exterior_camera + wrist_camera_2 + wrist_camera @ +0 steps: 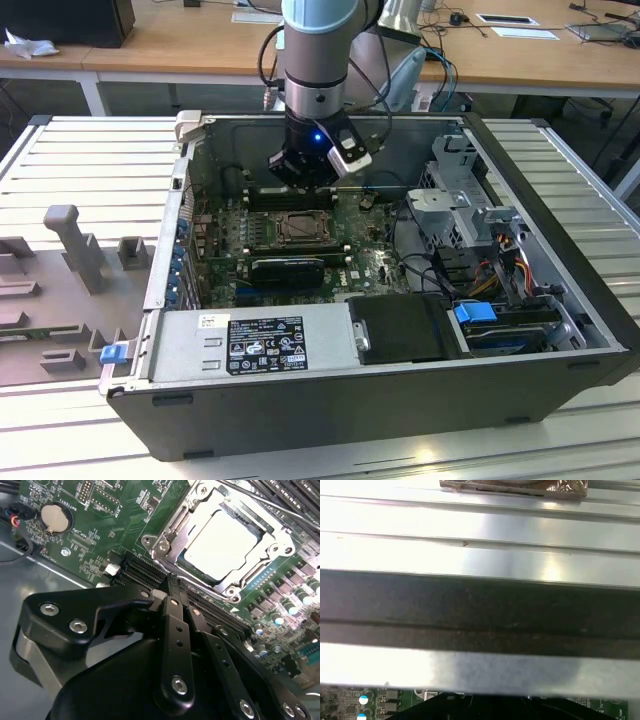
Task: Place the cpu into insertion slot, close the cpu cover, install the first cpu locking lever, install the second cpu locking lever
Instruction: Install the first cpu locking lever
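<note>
Cpu, flat pale matte square, seated in silver-rimmed insertion slot; black jointed hand narrow, empty, just beside

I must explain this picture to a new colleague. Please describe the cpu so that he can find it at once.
Look inside the open computer case, at the green motherboard on its floor. Near the board's middle, just below the gripper, sits the insertion slot with its silver metal rim. The cpu is the pale, flat square lying inside that rim, unlike the long black slots beside it.
</note>
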Motion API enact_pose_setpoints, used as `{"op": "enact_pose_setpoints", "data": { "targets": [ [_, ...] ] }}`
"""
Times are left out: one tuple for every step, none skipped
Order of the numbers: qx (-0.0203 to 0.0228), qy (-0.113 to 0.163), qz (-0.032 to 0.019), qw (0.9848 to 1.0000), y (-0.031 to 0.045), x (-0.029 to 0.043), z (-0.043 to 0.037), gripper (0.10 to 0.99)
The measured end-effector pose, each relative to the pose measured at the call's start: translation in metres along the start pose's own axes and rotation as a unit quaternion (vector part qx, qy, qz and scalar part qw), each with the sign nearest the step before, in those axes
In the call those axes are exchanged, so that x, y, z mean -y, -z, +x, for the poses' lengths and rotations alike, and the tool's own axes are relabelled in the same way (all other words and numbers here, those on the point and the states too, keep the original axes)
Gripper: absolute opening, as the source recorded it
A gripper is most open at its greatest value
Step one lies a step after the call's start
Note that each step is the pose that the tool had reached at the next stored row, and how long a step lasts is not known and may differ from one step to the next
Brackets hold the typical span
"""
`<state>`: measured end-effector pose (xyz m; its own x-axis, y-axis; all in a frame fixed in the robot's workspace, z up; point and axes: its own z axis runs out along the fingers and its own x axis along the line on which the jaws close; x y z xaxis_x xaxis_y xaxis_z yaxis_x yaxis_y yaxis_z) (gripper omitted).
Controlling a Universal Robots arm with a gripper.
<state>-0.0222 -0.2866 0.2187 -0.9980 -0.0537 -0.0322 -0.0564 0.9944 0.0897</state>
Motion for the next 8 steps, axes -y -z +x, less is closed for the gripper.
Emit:
{"op": "enact_pose_setpoints", "data": {
  "targets": [
    [0.0001, 0.0, 0.0, 1.0, 0.0011, -0.0001, 0.0, 0.106],
    [0.0, 0.0, 0.0, 1.0, 0.0029, -0.0003, -0.0001, 0.106],
    [0.0001, 0.0, 0.0, 1.0, 0.0039, -0.0003, -0.0001, 0.106],
    [0.0001, 0.0, 0.0, 1.0, 0.004, -0.0003, -0.0001, 0.106],
    [0.0001, 0.0, 0.0, 1.0, 0.0043, -0.0003, -0.0001, 0.106],
    [0.0, 0.0, 0.0001, 1.0, 0.0056, -0.0004, -0.0002, 0.106],
    [0.0, 0.0, 0.0, 1.0, 0.0069, -0.0005, -0.0002, 0.106],
    [0.0, 0.0, 0.0001, 1.0, 0.0073, -0.0006, -0.0002, 0.106]
  ]
}}
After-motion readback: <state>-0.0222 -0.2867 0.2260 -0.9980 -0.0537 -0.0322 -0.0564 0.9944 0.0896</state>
